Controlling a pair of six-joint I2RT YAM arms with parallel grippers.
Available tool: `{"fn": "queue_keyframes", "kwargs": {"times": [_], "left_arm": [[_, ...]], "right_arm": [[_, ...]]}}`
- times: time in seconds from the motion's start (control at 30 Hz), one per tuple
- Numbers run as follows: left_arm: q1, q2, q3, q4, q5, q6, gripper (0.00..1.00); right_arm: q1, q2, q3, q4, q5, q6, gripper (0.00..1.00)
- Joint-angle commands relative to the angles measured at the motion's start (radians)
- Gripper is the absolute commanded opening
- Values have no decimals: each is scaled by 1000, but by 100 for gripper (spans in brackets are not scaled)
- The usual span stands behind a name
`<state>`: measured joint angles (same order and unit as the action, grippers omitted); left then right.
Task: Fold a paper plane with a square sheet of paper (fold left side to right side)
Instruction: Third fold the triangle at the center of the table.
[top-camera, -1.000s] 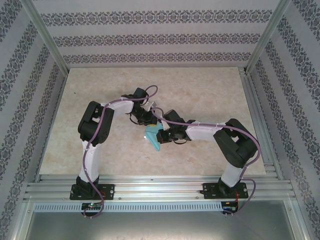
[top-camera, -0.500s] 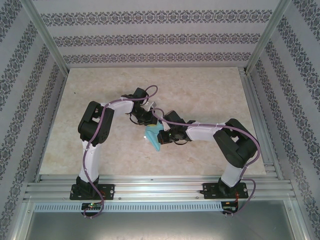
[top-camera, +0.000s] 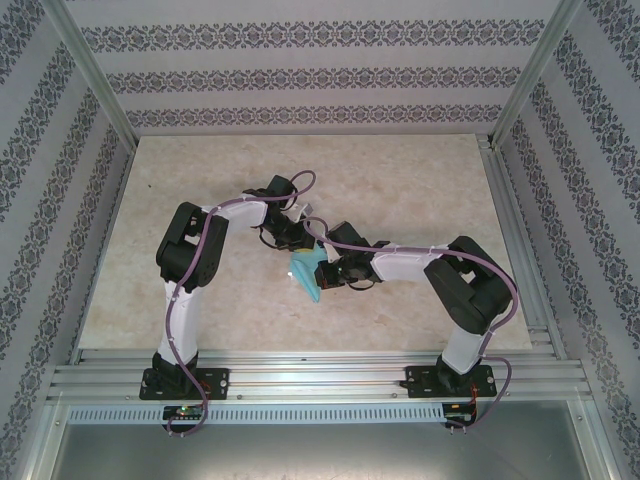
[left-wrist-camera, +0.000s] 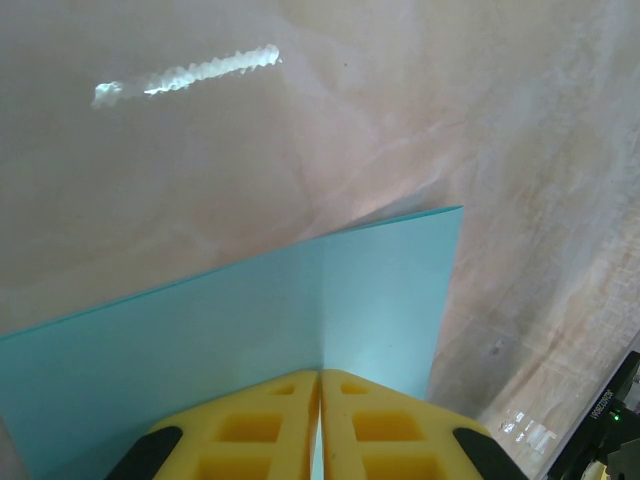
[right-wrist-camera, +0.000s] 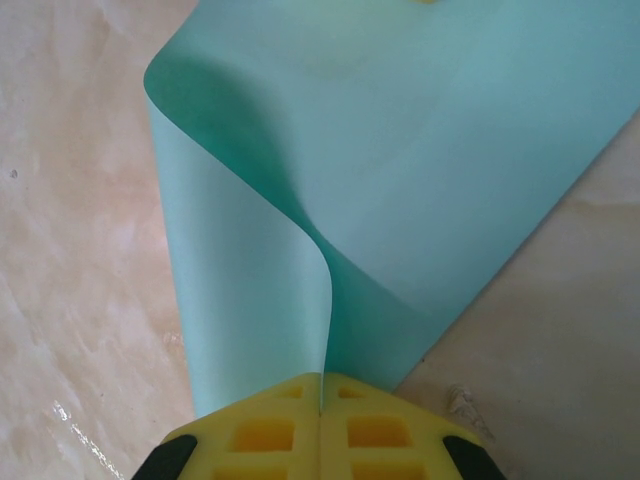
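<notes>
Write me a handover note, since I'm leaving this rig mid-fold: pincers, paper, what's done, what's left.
Left pincer: shut on an edge of the square sheet of paper.
Right pincer: shut on the same sheet, apparently pinching two layers together.
Paper: over the middle of the table, between the arms, bent over in a soft loop, not flat.
Done: one side brought across toward the other.
Left: line up the edges, press the crease flat, then all the later plane folds; no dart shape yet.
</notes>
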<state>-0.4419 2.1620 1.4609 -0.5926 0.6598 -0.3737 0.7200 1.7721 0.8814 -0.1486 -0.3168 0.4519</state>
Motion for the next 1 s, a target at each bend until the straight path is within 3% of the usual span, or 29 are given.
{"fn": "queue_keyframes", "kwargs": {"times": [0.0, 0.27, 0.67, 0.8, 0.97], "left_arm": [[-27, 58, -6, -32, -67, 22, 10], [-19, -3, 21, -66, -54, 46, 14], [96, -171, 118, -192, -63, 93, 36], [117, -273, -18, -138, -65, 73, 26], [108, -402, -284, 94, 76, -59, 11]], "right_arm": [[9, 36, 20, -5, 4, 4, 0], [18, 50, -8, -37, 10, 2, 0], [30, 87, -15, -61, 15, -3, 0], [32, 89, -4, -70, 16, -8, 0], [36, 91, 1, -79, 18, -13, 0]]}}
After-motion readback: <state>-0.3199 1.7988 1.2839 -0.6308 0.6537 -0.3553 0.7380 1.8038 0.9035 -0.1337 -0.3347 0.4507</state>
